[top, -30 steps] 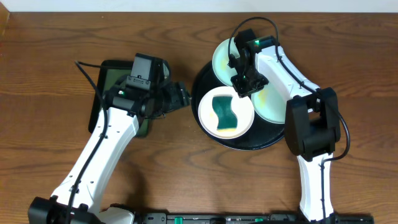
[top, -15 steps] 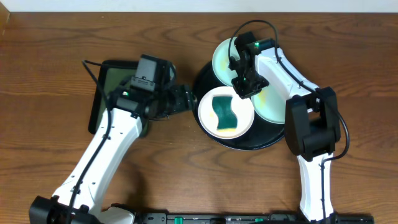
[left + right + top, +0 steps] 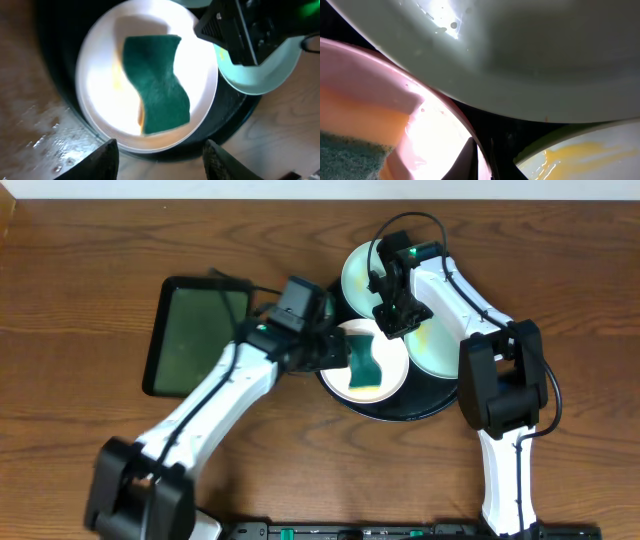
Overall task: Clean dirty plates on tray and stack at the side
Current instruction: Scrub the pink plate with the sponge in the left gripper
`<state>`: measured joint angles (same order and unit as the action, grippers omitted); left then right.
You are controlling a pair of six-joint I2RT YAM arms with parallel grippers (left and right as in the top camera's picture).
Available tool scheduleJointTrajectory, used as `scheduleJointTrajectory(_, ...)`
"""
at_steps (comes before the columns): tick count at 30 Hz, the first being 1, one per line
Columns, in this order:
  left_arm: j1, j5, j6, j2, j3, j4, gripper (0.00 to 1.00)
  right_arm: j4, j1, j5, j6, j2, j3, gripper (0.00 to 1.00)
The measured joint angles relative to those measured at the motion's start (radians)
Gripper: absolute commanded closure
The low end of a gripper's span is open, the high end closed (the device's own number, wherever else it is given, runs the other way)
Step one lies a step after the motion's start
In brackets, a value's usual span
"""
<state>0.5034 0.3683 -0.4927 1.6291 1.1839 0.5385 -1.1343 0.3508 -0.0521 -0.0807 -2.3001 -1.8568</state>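
Observation:
The round black tray (image 3: 400,408) holds three plates. The front plate (image 3: 395,367) carries a green sponge (image 3: 363,363). My right gripper (image 3: 392,328) is shut on this plate's far rim (image 3: 395,115), fingertips (image 3: 482,160) either side of the edge. My left gripper (image 3: 338,355) is open and empty at this plate's left rim, its fingers (image 3: 162,162) wide apart over the plate (image 3: 100,75) and sponge (image 3: 155,85). A pale plate (image 3: 360,270) sits at the back (image 3: 520,50). A plate with yellow smears (image 3: 440,345) lies at the right (image 3: 580,155).
A rectangular black tray with green inside (image 3: 195,335) lies to the left of the round tray. The brown wooden table (image 3: 80,300) surrounds both. My right arm's body (image 3: 250,30) hangs over the right plate.
My left arm has swung right, from over the rectangular tray to the left rim of the sponge plate. The right gripper and the plates have not moved.

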Motion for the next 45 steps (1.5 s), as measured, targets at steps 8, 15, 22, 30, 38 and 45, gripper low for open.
scheduleJointTrajectory(8,0.054,-0.002,-0.005,0.141,0.0,-0.218,0.47,0.0,0.0,0.0,0.0,0.0,0.0,0.94)
scheduleJointTrajectory(15,0.08,-0.127,-0.08,0.235,0.0,-0.233,0.48,0.0,0.0,0.0,0.0,0.0,0.0,0.94)
scheduleJointTrajectory(22,0.104,-0.249,-0.142,0.246,0.0,-0.236,0.48,0.0,-0.001,-0.001,-0.001,0.0,0.0,0.94)
scheduleJointTrajectory(30,0.18,-0.323,-0.192,0.246,0.0,-0.236,0.48,-0.001,-0.001,-0.001,-0.001,0.0,0.0,0.94)
scheduleJointTrajectory(38,0.184,-0.345,-0.215,0.246,0.0,-0.211,0.48,-0.001,-0.001,-0.001,-0.001,0.0,0.0,0.95)
scheduleJointTrajectory(45,0.184,-0.346,-0.218,0.246,0.0,-0.209,0.48,-0.002,-0.001,-0.002,-0.004,0.0,0.0,0.96)
